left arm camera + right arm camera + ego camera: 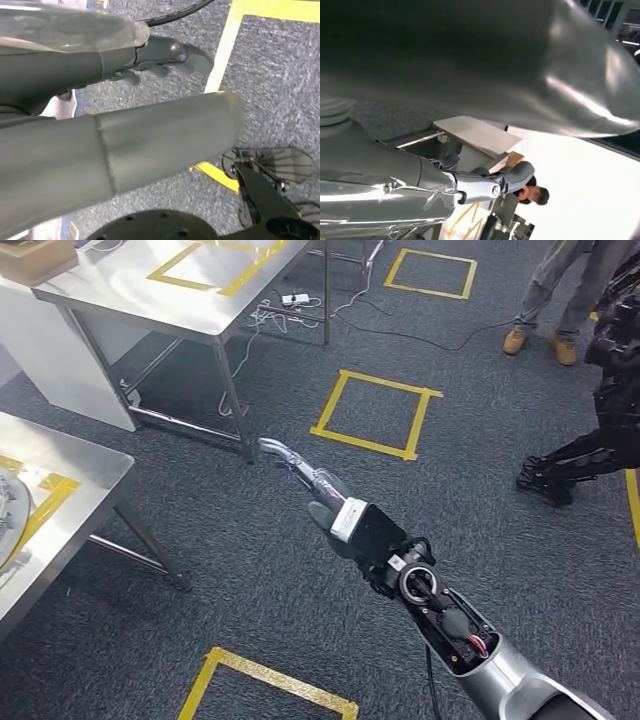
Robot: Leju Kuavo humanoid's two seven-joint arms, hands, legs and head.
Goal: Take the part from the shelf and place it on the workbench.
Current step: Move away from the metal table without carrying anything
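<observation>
Steel tables are what you've got on the left of the head view: the near workbench [72,485] pokes in at the left edge with yellow tape on top and a round metal part [11,515] lying on it at the very edge, half cut off so you can't make out much of it. Further back there's a second steel table [181,285] with a taped yellow outline on it, and a white power strip [296,299] with cables on the floor beyond. Grey carpet with yellow tape squares [375,413] everywhere. Your right hand [302,475] is stretched forward over bare carpet, fingers straight and close together, holding nothing, well apart from the workbench. Top right, a person's legs in tan shoes [540,340], and a dark robot's foot [547,478] just below that. Over in the left wrist view, the left hand [113,65] hangs above the carpet and a yellow tape line [222,50]; fingers look loosely extended with nothing in them, thumb sticking out alongside. In the right wrist view, the right hand's fingers [490,185] point out straight, with a table [474,132] and a person [535,195] behind them.
</observation>
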